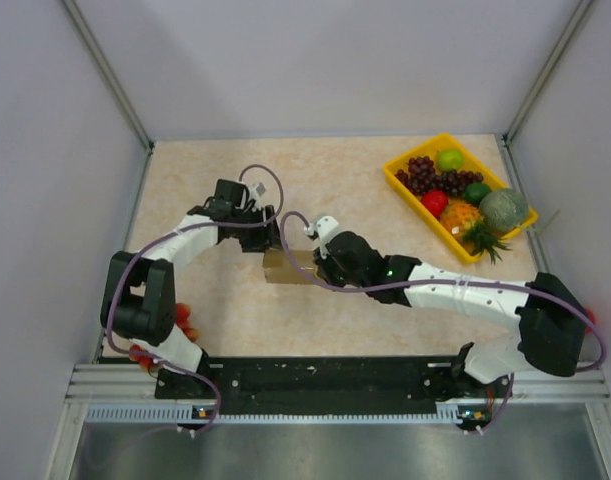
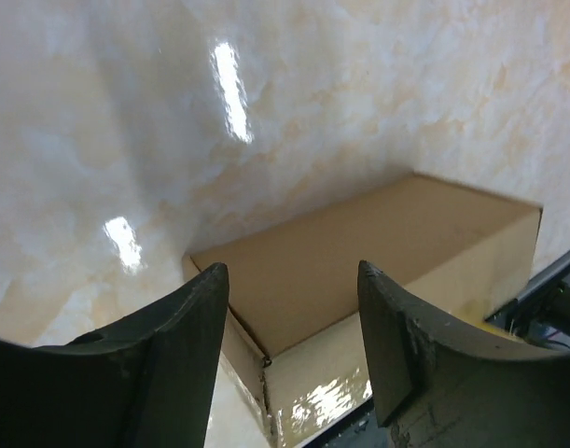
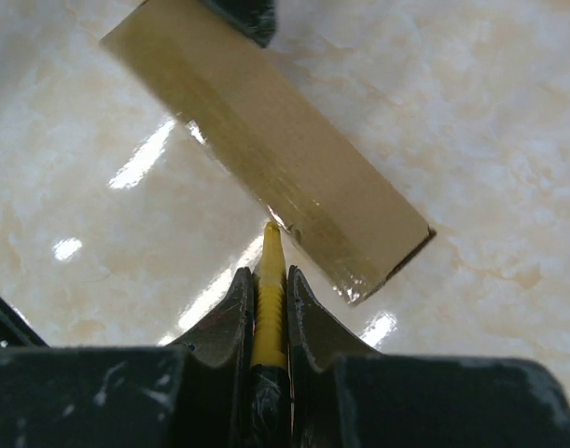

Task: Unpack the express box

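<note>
From above, the flat brown cardboard express box [image 1: 288,266] is lying mid-table between both arms. In the left wrist view, the left gripper [image 2: 294,350] is hovering with jaws apart over the box. In the right wrist view, the right gripper [image 3: 269,313] is clamping a slim yellow tool [image 3: 270,285], its tip touching the box's taped side.

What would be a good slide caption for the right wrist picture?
The right gripper, shut on a yellow tool, brings its tip to the side of the closed brown box on the table.

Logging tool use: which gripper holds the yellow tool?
The right gripper, shut on a yellow tool touching the box; the left gripper is open, empty.
</note>
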